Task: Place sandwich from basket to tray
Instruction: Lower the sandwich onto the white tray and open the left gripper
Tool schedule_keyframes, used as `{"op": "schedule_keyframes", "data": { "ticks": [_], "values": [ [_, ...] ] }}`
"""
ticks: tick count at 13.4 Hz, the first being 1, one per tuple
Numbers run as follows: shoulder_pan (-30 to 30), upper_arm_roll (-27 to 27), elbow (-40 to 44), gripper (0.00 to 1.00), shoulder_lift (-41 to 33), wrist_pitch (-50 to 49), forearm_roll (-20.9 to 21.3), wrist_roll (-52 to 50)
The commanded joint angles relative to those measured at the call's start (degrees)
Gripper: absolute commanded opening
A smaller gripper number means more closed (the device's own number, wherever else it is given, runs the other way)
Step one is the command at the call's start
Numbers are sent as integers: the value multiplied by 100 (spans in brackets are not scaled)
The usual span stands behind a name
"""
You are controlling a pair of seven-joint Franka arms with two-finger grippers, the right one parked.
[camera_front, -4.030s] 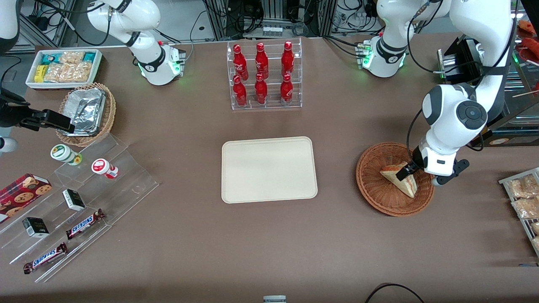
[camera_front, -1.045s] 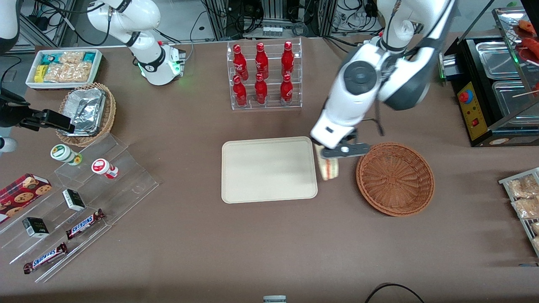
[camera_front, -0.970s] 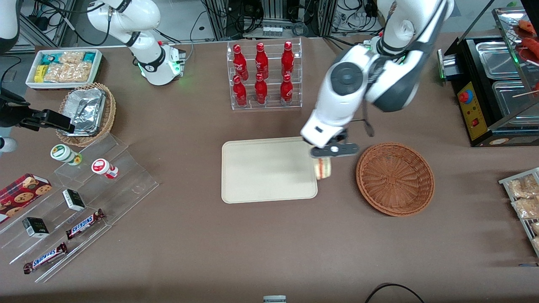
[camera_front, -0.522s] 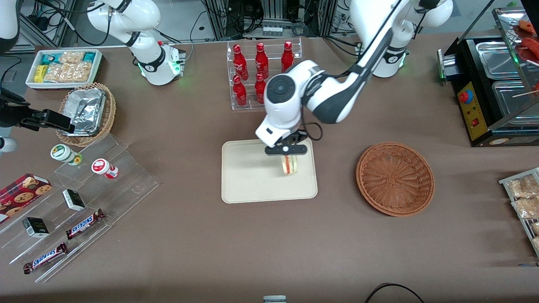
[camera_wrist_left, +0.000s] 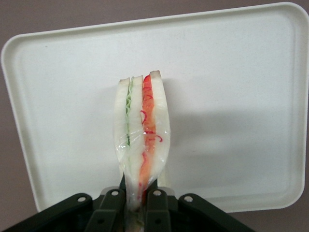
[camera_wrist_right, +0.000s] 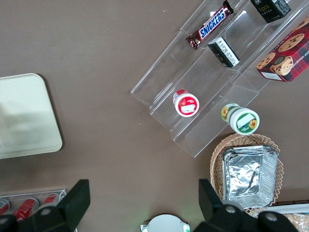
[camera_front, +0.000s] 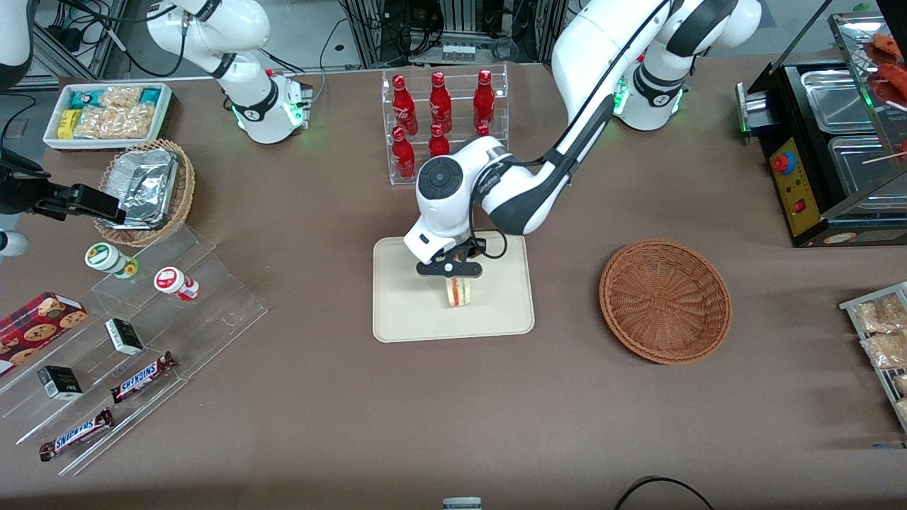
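The sandwich (camera_front: 458, 291), a wrapped wedge of pale bread with red and green filling (camera_wrist_left: 141, 135), hangs edge-on over the middle of the cream tray (camera_front: 404, 312). My gripper (camera_front: 451, 270) is shut on its upper end, above the tray (camera_wrist_left: 231, 72). Whether the sandwich touches the tray surface I cannot tell. The reddish-brown wicker basket (camera_front: 665, 301) sits empty toward the working arm's end of the table.
A clear rack of red bottles (camera_front: 443, 127) stands farther from the front camera than the tray. Toward the parked arm's end are a foil-filled basket (camera_front: 145, 190), a white snack bin (camera_front: 108, 113) and an acrylic step shelf (camera_front: 134, 340) with snacks.
The gripper has carried the sandwich out of the basket, across the table and over the tray's edge to the tray's middle. The basket is now empty.
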Motion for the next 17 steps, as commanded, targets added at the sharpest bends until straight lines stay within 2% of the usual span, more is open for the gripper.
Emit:
{"op": "schedule_keyframes", "data": {
  "ticks": [1,10,11,13,17],
  "values": [
    [-116,72,201,0,163,92,88,-116],
    [-195,72,184,0,331,435,97,-195],
    [-187,80,192,30,339,435,88,-186],
    [-187,89,201,100,322,426,114,-186],
    [-160,124,192,100,51,287,114,-395]
  ]
}}
